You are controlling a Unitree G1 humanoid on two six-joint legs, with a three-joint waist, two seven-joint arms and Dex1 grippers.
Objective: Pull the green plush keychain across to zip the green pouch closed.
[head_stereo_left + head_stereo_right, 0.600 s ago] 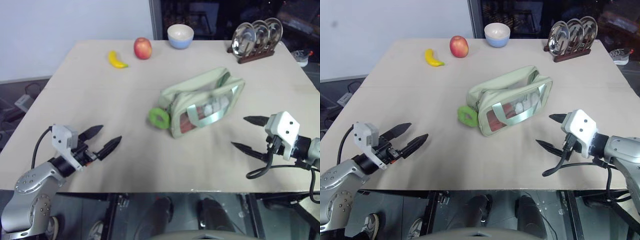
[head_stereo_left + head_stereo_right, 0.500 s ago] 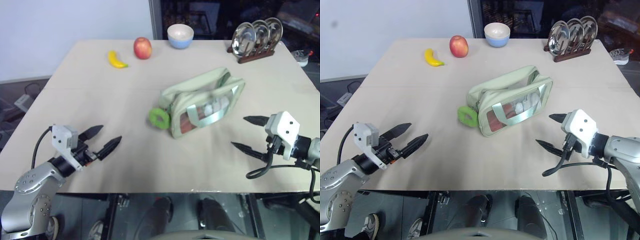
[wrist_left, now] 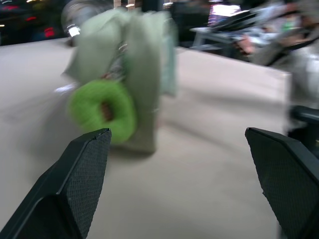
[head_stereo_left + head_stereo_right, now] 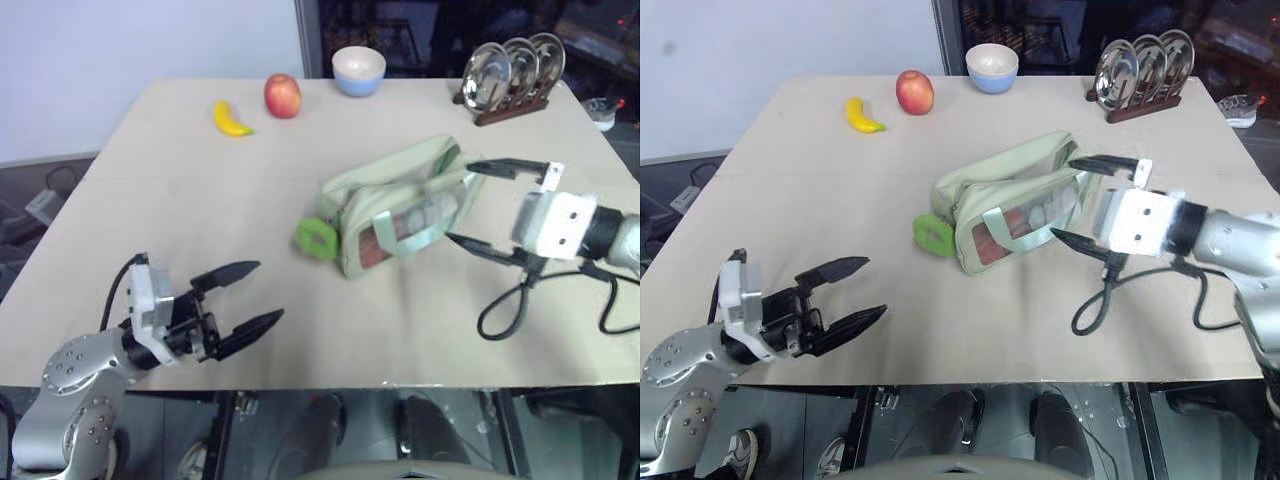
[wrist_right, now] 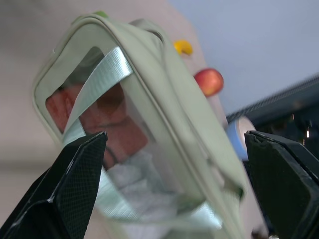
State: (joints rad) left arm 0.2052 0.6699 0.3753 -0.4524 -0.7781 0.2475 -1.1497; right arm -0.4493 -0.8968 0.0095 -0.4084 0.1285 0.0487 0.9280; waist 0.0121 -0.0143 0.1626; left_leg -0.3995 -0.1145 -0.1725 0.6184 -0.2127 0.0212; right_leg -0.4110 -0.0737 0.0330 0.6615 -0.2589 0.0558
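The pale green pouch lies mid-table with its clear window and reddish contents facing me. The lime-green plush keychain hangs at its left end, resting on the table. My right gripper is open, one finger on each side of the pouch's right end; I cannot tell if either touches it. The pouch looms close between those fingers in the right wrist view. My left gripper is open and empty near the front left, pointing toward the keychain and well short of it.
At the table's far edge lie a banana, a red apple and a pale bowl. A rack of metal plates stands at the back right. A black cable loops under my right wrist.
My right gripper has swung left and up from the front right to the pouch's right end. My left gripper has moved right, toward the keychain. The pouch has stayed put.
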